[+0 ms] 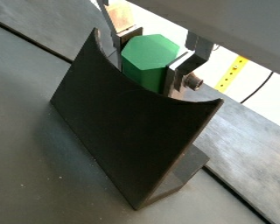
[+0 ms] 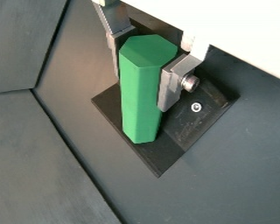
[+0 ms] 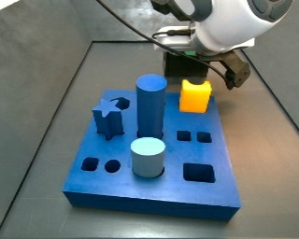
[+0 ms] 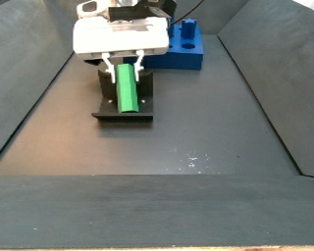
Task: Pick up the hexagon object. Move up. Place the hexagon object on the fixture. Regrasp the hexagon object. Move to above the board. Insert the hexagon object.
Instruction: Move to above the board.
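The hexagon object (image 2: 143,87) is a bright green prism with its lower end resting on the dark fixture (image 2: 187,131). In both wrist views my gripper (image 2: 146,59) holds it near its upper end, one silver finger against each side. In a wrist view the fixture's tall curved wall (image 1: 125,122) hides all but the top of the hexagon object (image 1: 149,59), with the gripper (image 1: 150,66) around it. In a side view the gripper (image 4: 125,65) hangs over the fixture (image 4: 121,114) with the hexagon object (image 4: 123,90) below it. The board (image 3: 159,182) lies apart from them.
A glowing orange block (image 3: 196,95) stands on the board near its far edge, close to the gripper (image 3: 205,70). On the board stand a tall blue cylinder (image 3: 151,105), a pale blue cylinder (image 3: 147,155) and a star-shaped peg (image 3: 111,117). Sloping dark walls enclose the floor.
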### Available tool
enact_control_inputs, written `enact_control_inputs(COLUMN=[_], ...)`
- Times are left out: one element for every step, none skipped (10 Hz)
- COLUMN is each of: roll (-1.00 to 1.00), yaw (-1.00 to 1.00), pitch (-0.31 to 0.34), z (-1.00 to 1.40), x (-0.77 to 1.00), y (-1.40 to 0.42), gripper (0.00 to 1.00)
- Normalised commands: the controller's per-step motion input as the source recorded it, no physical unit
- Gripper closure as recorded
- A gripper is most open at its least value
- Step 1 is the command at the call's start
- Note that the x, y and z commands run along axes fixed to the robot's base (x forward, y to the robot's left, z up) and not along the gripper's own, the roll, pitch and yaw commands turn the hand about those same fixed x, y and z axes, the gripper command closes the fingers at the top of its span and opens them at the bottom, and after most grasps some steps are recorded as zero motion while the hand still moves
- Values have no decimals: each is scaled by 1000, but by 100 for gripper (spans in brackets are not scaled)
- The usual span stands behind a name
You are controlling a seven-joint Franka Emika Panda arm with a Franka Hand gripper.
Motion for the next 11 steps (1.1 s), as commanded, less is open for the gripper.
enact_control_inputs(roll=[-119,-125,-123,-125,-124,-117,-108,-91,-74,-59,-58], yaw=[-301,-267,-208,-166,-116,-81,-47,-13,15,48,69], pitch=[-34,-6,33,64,98,116,131,139,146,149,150], z=[1000,1000,1000,1000,1000,1000,1000,1000,1000,1000,1000], x=[140,128,113,106,97,90,84,78,72,69,70], y=[209,204,196,193,186,181,173,164,156,143,133], gripper=[100,100,100,100,100,100,100,100,100,100,100])
